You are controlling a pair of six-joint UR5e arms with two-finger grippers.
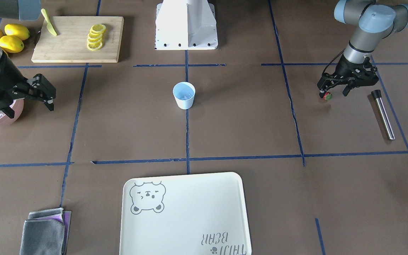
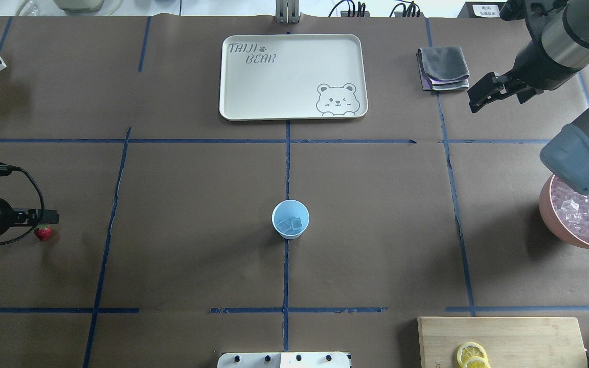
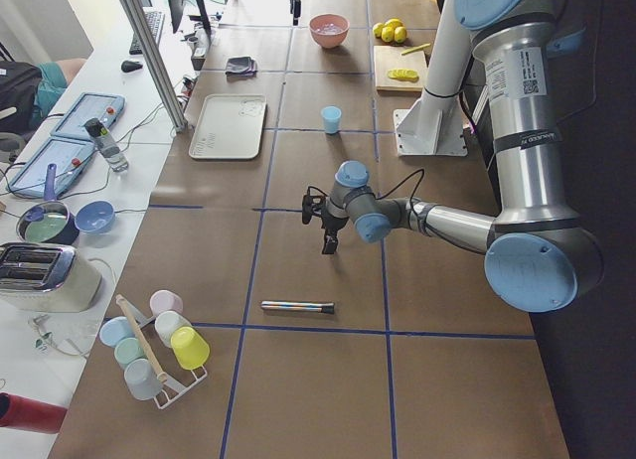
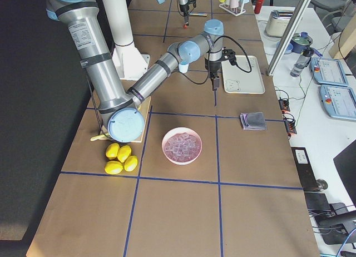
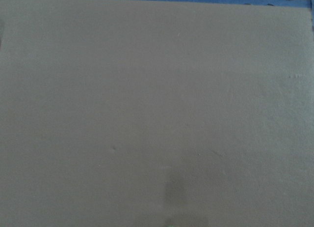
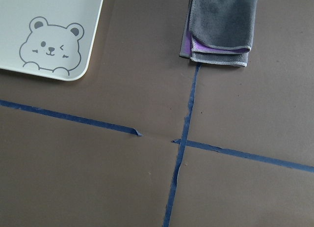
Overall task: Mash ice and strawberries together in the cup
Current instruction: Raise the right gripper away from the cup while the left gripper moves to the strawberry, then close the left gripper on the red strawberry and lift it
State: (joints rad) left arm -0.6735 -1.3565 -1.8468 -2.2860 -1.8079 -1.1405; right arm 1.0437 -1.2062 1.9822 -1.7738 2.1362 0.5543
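I see the brown paper-covered table [image 2: 197,204], gridded with blue tape, with a cream rectangular plastic tray [image 2: 284,76] bearing a bear print on the side farthest from the robot. On the robot's right sits a round pink bowl [image 1: 4,121] heaped with clear cubes. The right gripper [image 1: 30,106] hangs high above the table on that side, its fingers spread wide and empty. The left gripper [image 1: 333,94] is low on the robot's left with its fingers parted. A slim steel rod [image 1: 383,115] with a black cap lies flat near it. The small white tapered cup [image 1: 183,101], pale blue inside, stands upright mid-table, well apart from both grippers. The tiny red green-capped strawberry [image 1: 328,95] sits between the left fingers, just beside one tip; I cannot tell whether it touches. Clear glassy ice cubes [image 2: 294,224] lie in the cup.
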